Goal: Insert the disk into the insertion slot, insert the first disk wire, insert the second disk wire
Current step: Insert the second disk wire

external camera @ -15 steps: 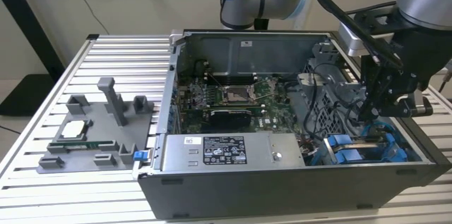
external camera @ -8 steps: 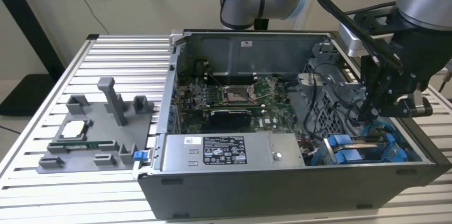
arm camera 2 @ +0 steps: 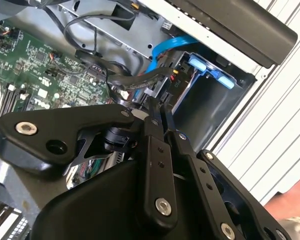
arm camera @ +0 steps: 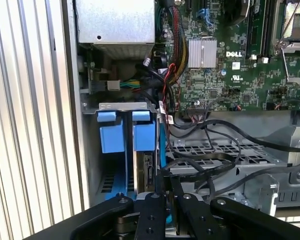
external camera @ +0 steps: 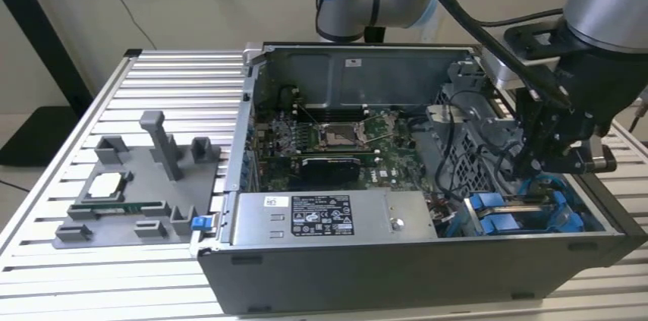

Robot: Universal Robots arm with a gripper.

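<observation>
The disk (arm camera: 146,169) sits in the insertion slot (arm camera: 121,106) of the grey drive cage, at the case's front corner on the exterior view's right. Its blue carrier (arm camera: 143,136) (external camera: 503,222) is flush with the neighbouring blue tab (arm camera: 111,138). My gripper (external camera: 530,172) (arm camera 2: 157,102) (arm camera: 169,183) hangs right over the disk's connector end. Its fingers (arm camera 2: 155,150) are shut on a black disk wire plug (arm camera 2: 151,86) with red and yellow leads, held against the disk's edge. A blue flat wire (arm camera 2: 172,46) (arm camera: 162,150) runs down beside the plug.
The grey power-supply box (external camera: 324,215) lies along the case front, with the motherboard (external camera: 335,139) behind it. Loose black cables (arm camera: 215,145) loop over the perforated cage next to my fingers. A grey fixture (external camera: 142,184) with small parts stands on the slatted table at the exterior view's left.
</observation>
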